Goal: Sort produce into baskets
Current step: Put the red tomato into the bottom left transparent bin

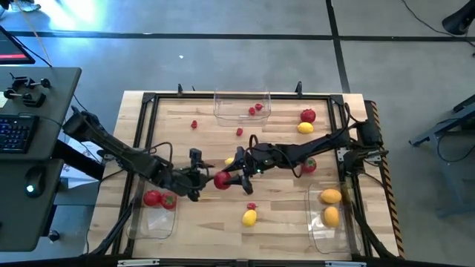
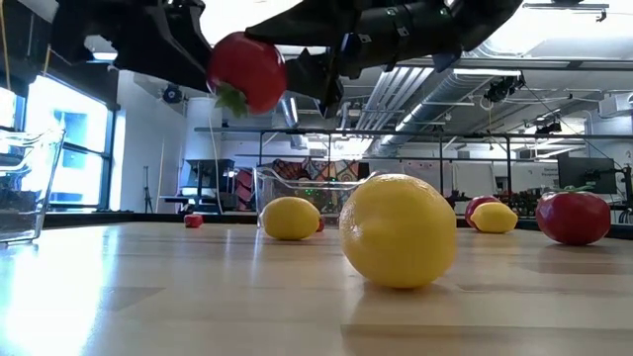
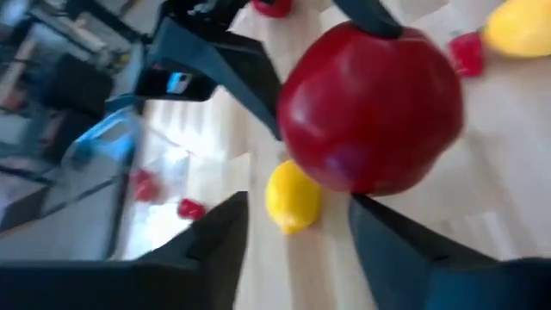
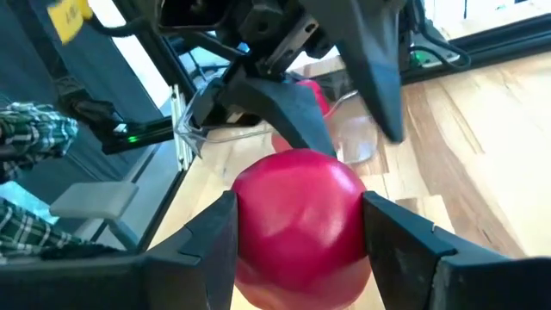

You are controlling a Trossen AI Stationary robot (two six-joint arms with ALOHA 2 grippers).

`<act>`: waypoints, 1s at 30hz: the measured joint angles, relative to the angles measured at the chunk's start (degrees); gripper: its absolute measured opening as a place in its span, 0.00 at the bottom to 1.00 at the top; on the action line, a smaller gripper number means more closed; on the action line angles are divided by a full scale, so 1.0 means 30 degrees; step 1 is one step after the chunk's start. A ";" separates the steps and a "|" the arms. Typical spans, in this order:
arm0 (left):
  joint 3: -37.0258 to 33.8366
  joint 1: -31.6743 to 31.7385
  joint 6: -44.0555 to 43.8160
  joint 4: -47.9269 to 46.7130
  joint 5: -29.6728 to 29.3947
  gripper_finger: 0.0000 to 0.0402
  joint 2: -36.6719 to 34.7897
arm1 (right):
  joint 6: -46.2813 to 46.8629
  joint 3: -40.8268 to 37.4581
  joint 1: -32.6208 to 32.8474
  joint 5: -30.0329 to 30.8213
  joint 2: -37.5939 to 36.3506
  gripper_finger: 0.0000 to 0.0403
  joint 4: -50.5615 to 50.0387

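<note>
A round red tomato (image 1: 221, 180) with a green top (image 2: 232, 99) hangs in the air over the table's middle, between my two grippers. My right gripper (image 1: 228, 180) comes from the table's right and is shut on it (image 4: 297, 232). My left gripper (image 1: 202, 178) comes from the left. It is open, and its fingertips (image 3: 232, 215) stand just short of the tomato (image 3: 370, 108). Clear baskets stand at the far edge (image 1: 243, 111), near left (image 1: 148, 222) and near right (image 1: 326, 230). My right gripper pinches the tomato's two opposite sides (image 4: 245, 224) between its two fingers (image 4: 392, 228). The fingers come level from the table's right side. The tomato is lifted clear of the table, its green top turned downward. My left gripper: whether a fingertip (image 3: 370, 211) touches the tomato cannot be told.
The left basket holds two tomatoes (image 1: 152, 198), the right one two orange ovals (image 1: 330, 196), the far one berries (image 1: 256, 108). Loose on the table: a tomato (image 1: 308, 116), a lemon (image 1: 305, 127), a tomato (image 1: 308, 165), a lemon, a lemon (image 1: 249, 217) and berries (image 1: 194, 124).
</note>
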 joint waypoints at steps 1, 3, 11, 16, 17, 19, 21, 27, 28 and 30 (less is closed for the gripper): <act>0.0000 -0.0089 0.0007 -0.0039 -0.0589 0.51 0.0043 | 0.0009 0.0000 -0.0013 0.0000 0.0000 0.48 -0.0007; 0.0000 -0.0319 0.0025 -0.0174 -0.1653 0.59 0.0068 | 0.0006 0.0000 -0.0035 -0.0007 0.0000 0.48 0.0007; 0.0000 -0.1683 0.1854 0.0055 -0.0281 0.73 0.0076 | -0.0138 0.0029 -0.0100 -0.0046 0.0000 0.48 0.0309; 0.0022 -0.1752 0.2127 0.0445 -0.0167 0.74 0.0068 | -0.0146 0.0029 -0.0064 -0.0013 0.0000 0.48 0.0284; 0.0022 -0.1707 0.2131 0.0438 -0.0153 0.74 0.0068 | -0.0146 0.0029 -0.0073 -0.0007 0.0000 0.48 0.0284; 0.0022 -0.1717 0.2138 0.0420 -0.0125 0.74 0.0068 | -0.0146 0.0029 -0.0079 -0.0007 0.0000 0.48 0.0306; 0.0022 -0.1809 0.2417 0.0411 -0.0165 0.74 0.0068 | -0.0203 0.0029 -0.0086 -0.0015 0.0000 0.48 0.0313; 0.0022 -0.2133 0.3549 0.0536 -0.0004 0.74 0.0054 | -0.0524 0.0029 -0.0071 -0.0168 0.0000 0.48 0.0437; 0.0022 -0.2122 0.3651 0.0578 0.0019 0.74 0.0054 | -0.0572 0.0029 -0.0071 -0.0160 0.0000 0.48 0.0437; 0.0022 -0.2122 0.3683 0.0785 0.0020 0.74 0.0054 | -0.0561 0.0029 -0.0064 -0.0189 0.0000 0.48 0.0470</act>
